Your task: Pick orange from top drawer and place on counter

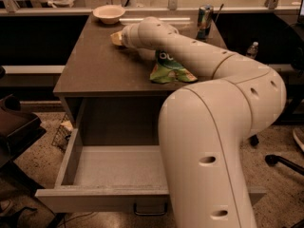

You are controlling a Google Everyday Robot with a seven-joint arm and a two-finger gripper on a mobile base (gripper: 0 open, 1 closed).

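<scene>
the top drawer (95,201) is pulled out under the counter (95,65), and the big arm (213,141) covers its right side. the arm reaches across the counter, with the gripper (117,38) low over the back left part, just in front of the bowl (109,13). only a pale yellowish tip shows, so i can't tell if it's clamped or loose. can't pick out the orange either. the green snack bag (168,70) lies mid-counter, partly under the arm, and a can (205,17) stands at the back.

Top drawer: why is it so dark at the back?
Camera view: the counter overhangs the top drawer, so its back lies in shadow while the front floor catches light; the big white arm looks brightest; the gripper, over the counter near the bowl, is mostly hidden by the arm.
</scene>
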